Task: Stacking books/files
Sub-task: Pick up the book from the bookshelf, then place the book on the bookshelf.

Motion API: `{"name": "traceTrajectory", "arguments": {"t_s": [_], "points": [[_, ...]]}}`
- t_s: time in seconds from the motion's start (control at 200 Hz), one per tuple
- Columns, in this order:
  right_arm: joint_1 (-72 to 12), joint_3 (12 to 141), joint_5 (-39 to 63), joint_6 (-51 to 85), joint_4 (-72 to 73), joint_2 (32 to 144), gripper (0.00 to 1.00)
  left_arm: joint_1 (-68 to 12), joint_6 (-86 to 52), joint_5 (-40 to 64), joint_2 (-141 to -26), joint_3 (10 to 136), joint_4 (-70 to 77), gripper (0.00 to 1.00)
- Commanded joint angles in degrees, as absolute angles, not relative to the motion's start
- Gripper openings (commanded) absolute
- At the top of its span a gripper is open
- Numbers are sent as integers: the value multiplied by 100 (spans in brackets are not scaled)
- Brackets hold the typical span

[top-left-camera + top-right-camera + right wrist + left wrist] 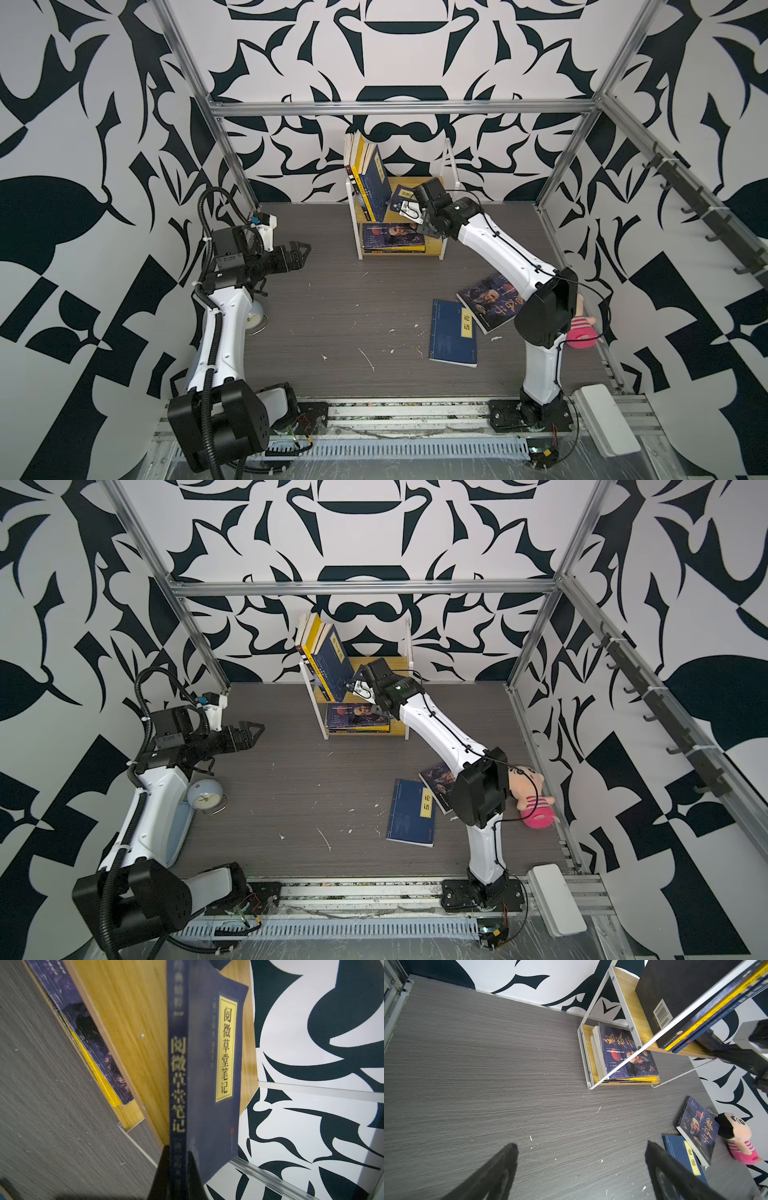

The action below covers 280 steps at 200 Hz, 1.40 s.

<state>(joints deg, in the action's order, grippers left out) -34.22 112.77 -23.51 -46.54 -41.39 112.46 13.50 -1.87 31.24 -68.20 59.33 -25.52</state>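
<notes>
My right gripper [178,1153] is shut on the spine end of a navy book with a yellow title label [207,1064], held over the shelf's upper board [415,189]. In a top view that book [401,193] shows just ahead of the right gripper [395,204]. Several books [370,178] lean at the upper board's left end, and a flat stack [392,237] lies on the lower board. On the table lie a navy book [453,332] and a purple book with an old man's face [486,301]. My left gripper [301,253] [580,1147] hangs open and empty over the left of the table.
A plush doll [528,787] lies by the right arm's elbow. A round clock [204,796] and a light-blue pencil case [180,833] sit beside the left arm. A white flat box [602,419] rests at the front right corner. A white frame [449,166] closes the shelf's right end.
</notes>
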Motion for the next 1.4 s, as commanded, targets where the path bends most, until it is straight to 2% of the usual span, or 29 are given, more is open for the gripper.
{"name": "traceTrajectory", "arguments": {"t_s": [0.0, 0.125, 0.35, 0.75, 1.14, 1.395], "points": [[-3414, 11113, -2242, -4431, -3580, 10905, 0, 1385, -211, 3200, -6710, 5825, -2494, 100], [-3414, 10873, -2149, -4040, -2569, 10614, 0, 1387, -216, 3208, -6708, 5826, -2486, 100], [-3434, 9848, -2268, -3285, 252, 10152, 0, 1381, -220, 3258, -6696, 5838, -2478, 100], [-3531, 7968, -2296, -1697, 4216, 9999, 0, 1383, -220, 3400, -6724, 5994, -2582, 100], [-4141, 7150, -2545, -1589, 6288, 10738, 0, 1380, -211, 3403, -6752, 5961, -2540, 100], [-4240, 6930, -2628, -1533, 6785, 11200, 0, 1384, -215, 3432, -6735, 5950, -2527, 100]]}}
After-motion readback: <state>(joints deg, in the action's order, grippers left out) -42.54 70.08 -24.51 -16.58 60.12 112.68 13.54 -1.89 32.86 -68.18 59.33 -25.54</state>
